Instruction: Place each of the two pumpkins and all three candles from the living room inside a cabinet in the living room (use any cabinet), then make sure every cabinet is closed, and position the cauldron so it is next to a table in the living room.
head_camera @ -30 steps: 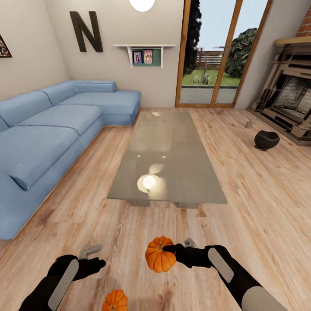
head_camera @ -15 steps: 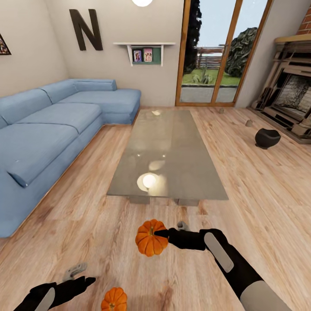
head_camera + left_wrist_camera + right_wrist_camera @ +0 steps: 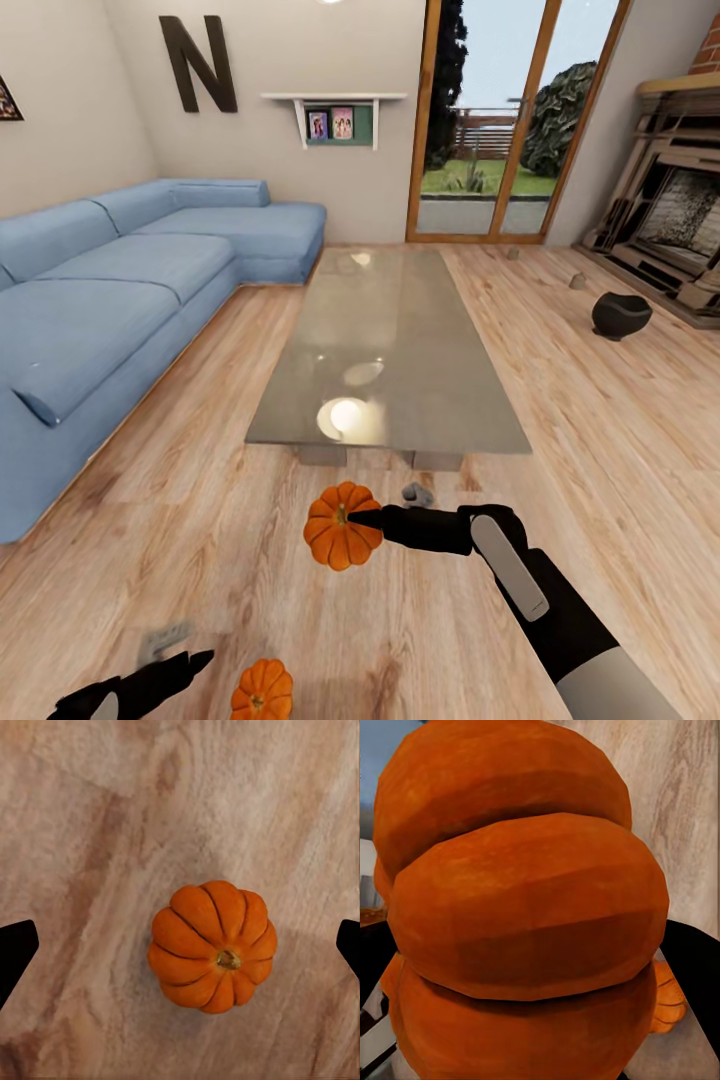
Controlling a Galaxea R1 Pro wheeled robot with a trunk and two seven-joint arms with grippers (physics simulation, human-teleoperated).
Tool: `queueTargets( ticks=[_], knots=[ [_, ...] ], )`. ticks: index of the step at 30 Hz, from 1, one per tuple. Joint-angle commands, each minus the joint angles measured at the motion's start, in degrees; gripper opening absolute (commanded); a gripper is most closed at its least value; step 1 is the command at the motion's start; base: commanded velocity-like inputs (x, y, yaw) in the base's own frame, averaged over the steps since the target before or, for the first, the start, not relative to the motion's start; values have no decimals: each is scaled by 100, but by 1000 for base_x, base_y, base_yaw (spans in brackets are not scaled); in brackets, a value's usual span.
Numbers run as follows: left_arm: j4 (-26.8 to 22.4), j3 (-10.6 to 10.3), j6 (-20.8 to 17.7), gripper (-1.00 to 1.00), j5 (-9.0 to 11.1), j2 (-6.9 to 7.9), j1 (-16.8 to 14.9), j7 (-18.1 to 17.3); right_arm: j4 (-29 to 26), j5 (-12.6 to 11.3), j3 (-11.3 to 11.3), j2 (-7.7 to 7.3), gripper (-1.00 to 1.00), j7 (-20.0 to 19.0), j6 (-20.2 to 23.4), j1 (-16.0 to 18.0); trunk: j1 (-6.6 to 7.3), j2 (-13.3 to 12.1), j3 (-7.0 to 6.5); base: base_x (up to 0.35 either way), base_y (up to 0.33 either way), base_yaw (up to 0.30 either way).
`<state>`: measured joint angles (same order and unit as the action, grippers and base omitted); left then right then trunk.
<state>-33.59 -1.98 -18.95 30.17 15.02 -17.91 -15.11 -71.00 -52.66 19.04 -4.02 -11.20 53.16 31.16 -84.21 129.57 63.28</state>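
Note:
My right gripper (image 3: 352, 518) is shut on an orange ribbed pumpkin (image 3: 340, 527), held above the wooden floor just short of the glass table (image 3: 390, 340). In the right wrist view this pumpkin (image 3: 525, 907) sits close up. The other pumpkin (image 3: 263, 691) lies on the floor at the near edge, stem up. In the left wrist view my left gripper (image 3: 182, 949) hangs open above this pumpkin (image 3: 212, 946), its fingertips (image 3: 15, 952) spread wide on either side. Two candles (image 3: 577, 282) (image 3: 512, 255) stand on the floor far right. The black cauldron (image 3: 620, 315) sits by the fireplace. The cabinet is out of view.
A blue corner sofa (image 3: 110, 290) runs along the left side. A fireplace (image 3: 680, 230) stands at the right wall, and glass doors (image 3: 490, 130) lie beyond the table. Open wooden floor (image 3: 610, 450) stretches between table and fireplace.
My right gripper has carried its pumpkin up and to the left, toward the table. The left arm has pulled back toward the near left, over the floor pumpkin. The view has shifted slightly.

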Motion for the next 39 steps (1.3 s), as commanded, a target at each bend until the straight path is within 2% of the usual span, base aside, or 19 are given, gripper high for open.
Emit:
queueTargets(
  ticks=[1, 4, 7, 20, 25, 27, 34, 39],
  knots=[
    [33, -19, -10, 100, 56, 9, -2, -136, -5, 39, 3, -6, -100, -42, 10, 4, -21, 43, 23, 0, 0, 0],
    [79, 3, 15, 100, 46, 48, -2, -613, -14, 59, 3, -10, -100, -35, 4, 4, -87, 164, 77, 0, 0, 0],
    [94, 11, 25, 100, 53, 125, -2, -906, -24, 56, 3, -11, -100, -32, 2, 4, -153, 284, 130, 0, 0, 0],
    [182, 13, 32, 100, 84, 223, 6, -1046, -54, 120, 9, -13, -100, -32, 1, 4, -439, 806, 364, 0, 0, 0],
    [228, -14, 41, 100, 46, 229, 7, -1684, -48, 66, 4, -18, -100, -38, -12, 4, -549, 1006, 454, 0, 0, 0],
    [323, -34, 46, 100, 30, 225, 7, -1819, -41, 62, 5, -14, -100, -38, -25, 4, -593, 1086, 490, 0, 0, 0],
    [501, -47, 57, 100, 0, 202, 7, -1901, -7, 92, 12, -18, -100, -32, -65, 4, -746, 1367, 615, 0, 0, 0],
    [513, -48, 142, 100, -2, 191, 7, -1896, 5, 68, 12, -16, -100, -32, -68, 4, -759, 1374, 726, 0, 0, 0]
  ],
)
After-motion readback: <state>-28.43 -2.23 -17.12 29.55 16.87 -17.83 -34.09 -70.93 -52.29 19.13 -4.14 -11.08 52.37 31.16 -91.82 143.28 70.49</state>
